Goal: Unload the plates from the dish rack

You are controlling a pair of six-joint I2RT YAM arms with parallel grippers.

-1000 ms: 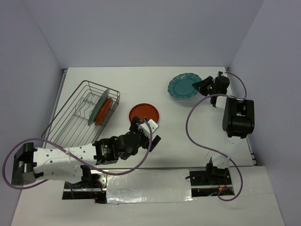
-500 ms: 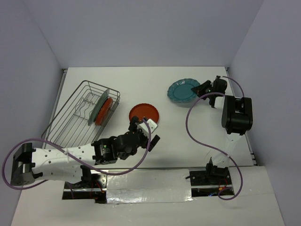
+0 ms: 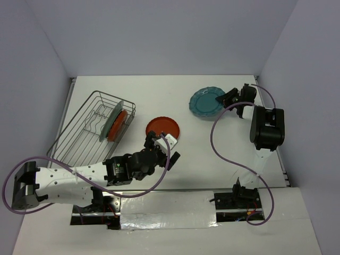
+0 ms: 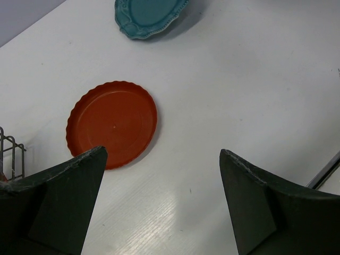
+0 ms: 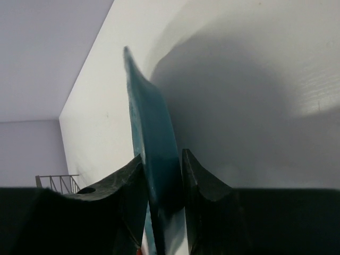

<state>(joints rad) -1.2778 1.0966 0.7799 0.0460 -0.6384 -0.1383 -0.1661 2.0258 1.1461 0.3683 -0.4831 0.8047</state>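
The wire dish rack (image 3: 87,130) stands at the left. In it a grey-teal plate (image 3: 110,121) and a red-orange plate (image 3: 120,125) stand on edge. Another red-orange plate (image 3: 163,128) lies flat on the table and also shows in the left wrist view (image 4: 112,124). My left gripper (image 3: 162,146) is open and empty just in front of it, with both fingers (image 4: 69,196) spread wide. My right gripper (image 3: 227,98) is opening around the right rim of the teal scalloped plate (image 3: 206,101), seen edge-on (image 5: 151,127) between its fingers (image 5: 204,180), low over the table at the back right.
Walls enclose the table at the back and both sides. A purple cable (image 3: 215,135) loops over the table by the right arm. A corner of the rack (image 4: 10,154) shows at the left edge of the left wrist view.
My right gripper and the teal plate have moved slightly down. The left arm has barely moved.
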